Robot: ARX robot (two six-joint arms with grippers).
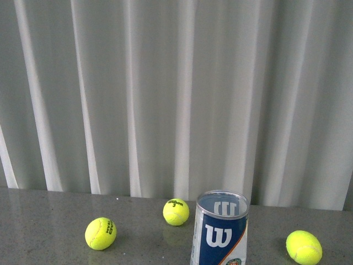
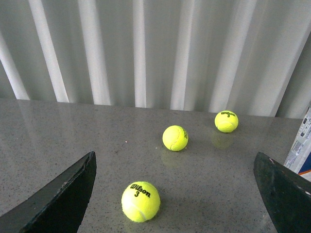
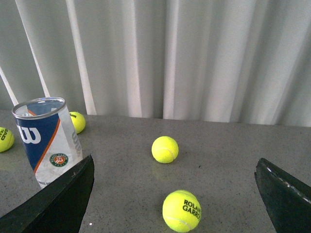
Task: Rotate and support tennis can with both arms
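The tennis can (image 1: 219,232) stands upright on the grey table, open silvery rim up, with its blue-and-white label and white W facing the front camera. Neither arm shows in the front view. In the right wrist view the can (image 3: 46,138) stands just beyond one black finger (image 3: 58,204), not touching it, and my right gripper (image 3: 175,182) is open. My left gripper (image 2: 175,167) is open too, and only a sliver of the can (image 2: 302,145) shows past one of its fingers (image 2: 286,194).
Yellow balls lie around the can (image 1: 101,233), (image 1: 176,212), (image 1: 304,247). A Wilson ball (image 2: 140,201) rests between the left fingers and a Roland Garros ball (image 3: 181,210) between the right ones. A white curtain (image 1: 165,94) hangs behind the table's far edge.
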